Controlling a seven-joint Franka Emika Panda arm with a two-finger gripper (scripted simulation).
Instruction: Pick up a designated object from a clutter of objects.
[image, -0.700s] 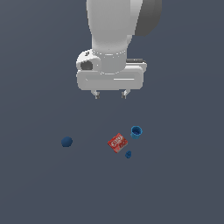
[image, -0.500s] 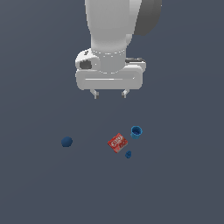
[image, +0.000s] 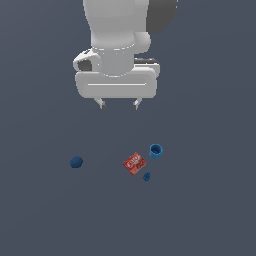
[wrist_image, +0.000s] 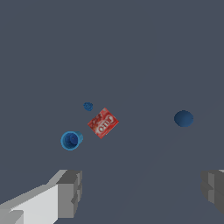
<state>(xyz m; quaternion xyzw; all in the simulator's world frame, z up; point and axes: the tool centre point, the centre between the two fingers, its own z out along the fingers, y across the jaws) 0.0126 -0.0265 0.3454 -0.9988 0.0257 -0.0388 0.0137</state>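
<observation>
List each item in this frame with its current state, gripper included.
gripper: open, empty, raised above the clutter
red box: flat on the surface, untouched
light blue cup: mouth visible, beside the box
dark blue ball: resting alone, apart
small blue piece: resting near the box

Red box flat on the floor, below the open claw
White lettering up, turned cornerwise, nothing touching it

A red box with white lettering lies flat and turned at an angle, near a light blue cup and a tiny blue piece. A dark blue ball sits well apart. Two grey fingertips stand wide apart, holding nothing.
</observation>
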